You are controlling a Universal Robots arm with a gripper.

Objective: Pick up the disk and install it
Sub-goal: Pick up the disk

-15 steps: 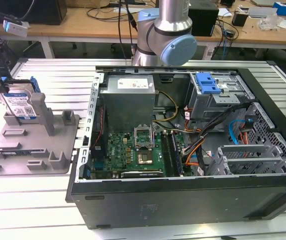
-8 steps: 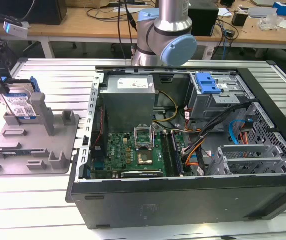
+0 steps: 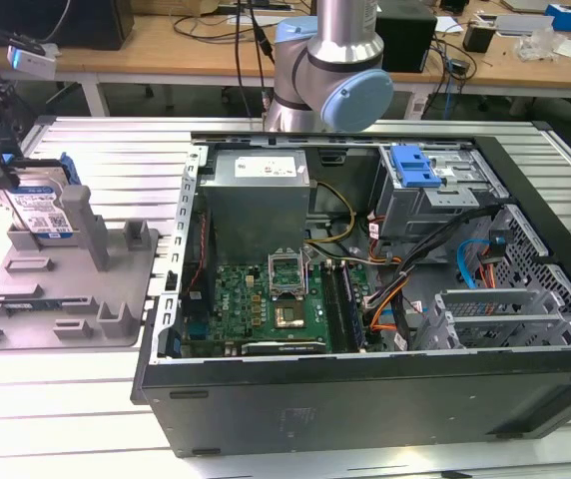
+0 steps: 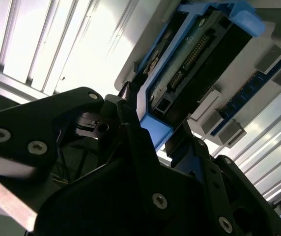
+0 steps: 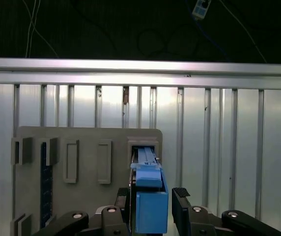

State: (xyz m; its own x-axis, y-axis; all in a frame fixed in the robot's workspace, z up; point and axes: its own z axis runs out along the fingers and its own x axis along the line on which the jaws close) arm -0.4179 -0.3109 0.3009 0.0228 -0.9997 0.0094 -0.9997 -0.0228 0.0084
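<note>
Ribbed alu bench (image 3: 66, 439) w/ open PC case (image 3: 365, 399) at centre of exterior view. Disk (image 3: 38, 212) stands upright in grey stand (image 3: 86, 289), far left of that frame. Claw (image 5: 153, 192) straddles disk's upper end, narrow. Fingers (image 5: 181, 196) sit either side w/ slim gap at one, not clamped.

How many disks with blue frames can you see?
1: the disk stands on edge in the grey stand at the exterior view's left. Others may be hidden inside the computer case.
</note>
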